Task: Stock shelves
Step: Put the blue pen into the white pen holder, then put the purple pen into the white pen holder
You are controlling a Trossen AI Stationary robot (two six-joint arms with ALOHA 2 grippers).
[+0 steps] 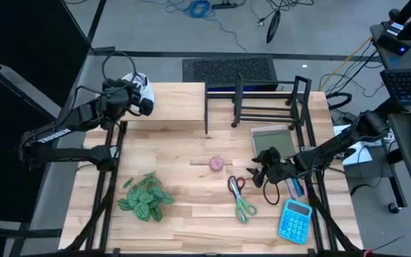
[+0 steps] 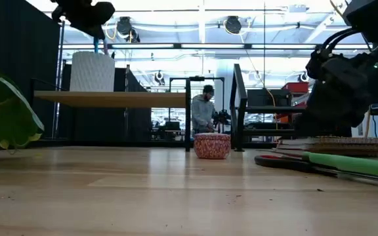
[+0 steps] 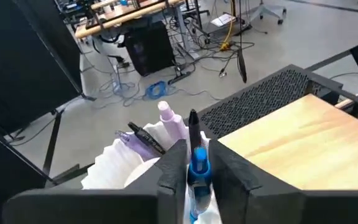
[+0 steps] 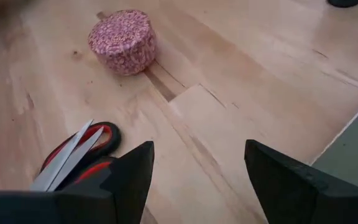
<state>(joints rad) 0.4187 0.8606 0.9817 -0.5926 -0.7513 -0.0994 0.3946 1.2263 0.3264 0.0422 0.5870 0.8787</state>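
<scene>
I see the left gripper (image 3: 197,174) clamped on a blue pen (image 3: 197,168) over a white ribbed cup (image 2: 92,71) on the pale-wood riser shelf (image 1: 170,107). Black wire rack (image 1: 266,100) sits just beside the riser. Right gripper (image 4: 197,168) jaws spread, near the speckled pink cylinder (image 4: 122,40) and red-handled scissors (image 4: 79,149). Only the low view shows a person (image 2: 204,111) beyond the riser.

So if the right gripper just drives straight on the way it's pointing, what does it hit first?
Probably the pink speckled roll. The right gripper is open just above the table, with bare wood ahead and the red-handled scissors off to one side. Depth is hard to judge; angled down, it may touch the table first.
</scene>
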